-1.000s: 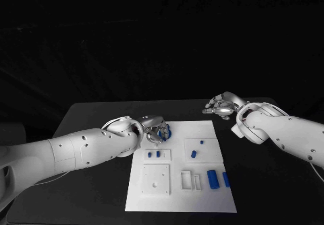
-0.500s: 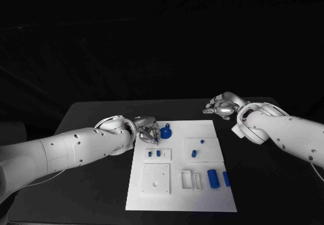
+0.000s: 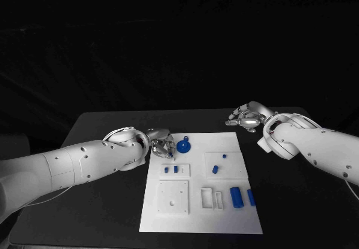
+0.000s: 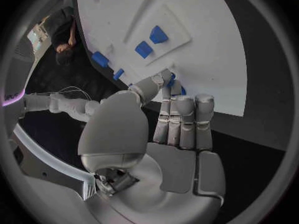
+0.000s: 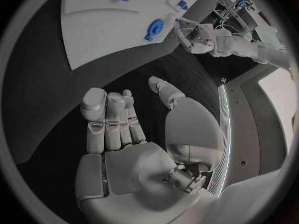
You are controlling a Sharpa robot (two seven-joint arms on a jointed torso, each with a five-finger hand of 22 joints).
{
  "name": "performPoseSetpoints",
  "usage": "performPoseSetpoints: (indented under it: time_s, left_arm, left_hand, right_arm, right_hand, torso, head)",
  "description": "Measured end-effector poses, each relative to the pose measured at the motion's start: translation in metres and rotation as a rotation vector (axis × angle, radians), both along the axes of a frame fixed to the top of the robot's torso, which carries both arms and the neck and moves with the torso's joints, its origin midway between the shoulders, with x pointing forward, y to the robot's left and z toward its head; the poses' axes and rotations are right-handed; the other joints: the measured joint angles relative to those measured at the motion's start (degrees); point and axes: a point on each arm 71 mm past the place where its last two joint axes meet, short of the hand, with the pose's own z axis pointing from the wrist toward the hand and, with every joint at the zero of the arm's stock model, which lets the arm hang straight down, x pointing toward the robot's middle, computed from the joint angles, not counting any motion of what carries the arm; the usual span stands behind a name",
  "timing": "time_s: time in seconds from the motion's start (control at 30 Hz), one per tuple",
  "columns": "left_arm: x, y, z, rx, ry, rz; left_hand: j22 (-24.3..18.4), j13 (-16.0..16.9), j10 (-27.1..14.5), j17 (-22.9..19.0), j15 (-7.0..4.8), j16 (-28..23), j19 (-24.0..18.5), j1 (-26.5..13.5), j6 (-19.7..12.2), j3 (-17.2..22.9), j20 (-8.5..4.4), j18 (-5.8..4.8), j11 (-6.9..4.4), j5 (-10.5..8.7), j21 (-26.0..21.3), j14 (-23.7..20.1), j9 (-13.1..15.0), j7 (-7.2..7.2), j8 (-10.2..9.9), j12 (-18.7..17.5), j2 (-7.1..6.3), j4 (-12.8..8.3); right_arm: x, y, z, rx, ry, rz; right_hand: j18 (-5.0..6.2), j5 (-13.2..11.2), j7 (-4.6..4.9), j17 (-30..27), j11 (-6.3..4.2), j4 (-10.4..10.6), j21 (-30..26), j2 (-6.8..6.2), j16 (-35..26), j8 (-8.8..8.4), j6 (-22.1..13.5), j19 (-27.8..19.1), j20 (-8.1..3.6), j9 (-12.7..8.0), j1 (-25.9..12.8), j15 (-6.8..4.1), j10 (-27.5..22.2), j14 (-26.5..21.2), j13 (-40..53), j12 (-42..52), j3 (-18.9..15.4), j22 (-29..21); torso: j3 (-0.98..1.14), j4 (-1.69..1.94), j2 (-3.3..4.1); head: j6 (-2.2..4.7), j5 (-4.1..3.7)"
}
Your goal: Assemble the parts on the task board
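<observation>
The white task board (image 3: pixel 201 220) lies mid-table. A round blue part with a short stem (image 3: pixel 184 146) sits at its far left corner, also seen in the right wrist view (image 5: pixel 154 28). My left hand (image 3: pixel 160 147) is at that part's left edge. Its thumb presses toward the fingertips (image 4: pixel 169 92) in a pinch, and blue shows between them. My right hand (image 3: pixel 245 118) hovers beyond the board's far right corner. Its fingers (image 5: pixel 107 119) are partly curled and hold nothing.
Two small blue pieces (image 3: pixel 170 169) stand in a raised white block. A blue peg (image 3: pixel 215 169) and two blue cylinders (image 3: pixel 236 197) lie on the board's right half. A white plate with holes (image 3: pixel 174 197) and slotted frames (image 3: pixel 211 199) sit nearer me.
My left hand has drawn back to the left off the round blue part, which now shows beside its fingertips. The right hand has stayed put.
</observation>
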Motion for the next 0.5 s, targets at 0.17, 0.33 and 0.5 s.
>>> performPoseSetpoints:
  time_s: [0.17,0.33,0.5]
  left_arm:
    - [-0.0001,-0.0006,-0.0007,0.002,0.006,-0.002]
    - [0.0000,-0.0011,-0.0012,0.004,0.010,-0.003]
    - [0.0000,-0.0038,-0.0017,0.004,0.012,-0.008]
  left_hand:
    - [0.0,0.0,0.0,0.0,0.00,0.0,0.0,0.0,0.0,0.1,0.01,0.01,-0.02,0.00,0.0,0.0,0.0,0.00,0.0,-0.1,0.01,-0.1]
    - [0.0,0.0,0.1,-0.1,0.01,0.0,0.0,0.1,0.0,0.1,0.01,0.02,-0.14,-0.01,0.0,0.0,0.0,0.00,0.0,-0.1,0.07,-0.2]
    - [0.0,0.0,0.2,-0.1,0.01,0.0,0.0,0.1,0.0,0.1,0.02,0.03,-0.16,-0.02,0.0,0.0,0.0,0.00,0.0,-0.1,0.10,-0.2]
  right_arm:
    - [0.0000,0.0000,0.0000,0.000,0.000,0.000]
    - [0.0000,0.0000,-0.0001,0.000,0.000,0.000]
    - [0.0000,0.0005,-0.0002,0.000,0.000,0.001]
  right_hand:
    - [0.00,0.0,-0.03,0.0,0.00,0.0,0.0,0.00,0.0,0.00,0.0,0.0,0.00,0.0,0.0,0.00,0.0,0.0,0.0,0.0,0.0,-0.1]
    - [0.00,0.0,-0.12,0.0,0.00,0.0,0.0,0.00,0.0,0.00,-0.1,0.0,0.00,0.0,0.0,0.00,0.0,0.0,0.0,0.0,0.0,-0.1]
    - [0.00,0.0,-0.01,0.0,0.00,0.0,0.0,0.00,0.0,0.00,-0.2,0.0,0.00,0.0,0.0,0.00,0.0,0.0,0.0,0.0,0.0,0.0]
  torso:
    - [0.03,-0.03,0.01]
    - [0.03,-0.06,0.02]
    - [0.05,-0.07,0.03]
  head:
    - [-0.08,0.08]
    - [-0.16,0.09]
    - [-0.24,0.10]
